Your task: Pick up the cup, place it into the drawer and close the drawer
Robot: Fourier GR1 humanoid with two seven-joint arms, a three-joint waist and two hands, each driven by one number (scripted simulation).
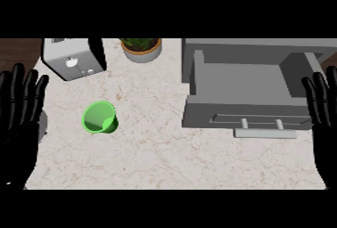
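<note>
A green cup (pixel 100 117) stands upright on the marble counter, left of centre, its mouth facing up. The grey drawer (pixel 240 78) at the right is pulled open, its inside bare, with a handle (pixel 265 127) on its front panel. My left hand (pixel 20 111) rests open at the left edge, fingers up, well to the left of the cup. My right hand (pixel 322 107) rests open at the right edge, beside the drawer's front corner. Neither hand touches anything.
A silver toaster (pixel 72 57) stands at the back left. A potted plant (pixel 141 48) sits behind the cup, near the drawer unit's left wall. Bare counter (pixel 171 160) stretches across the front.
</note>
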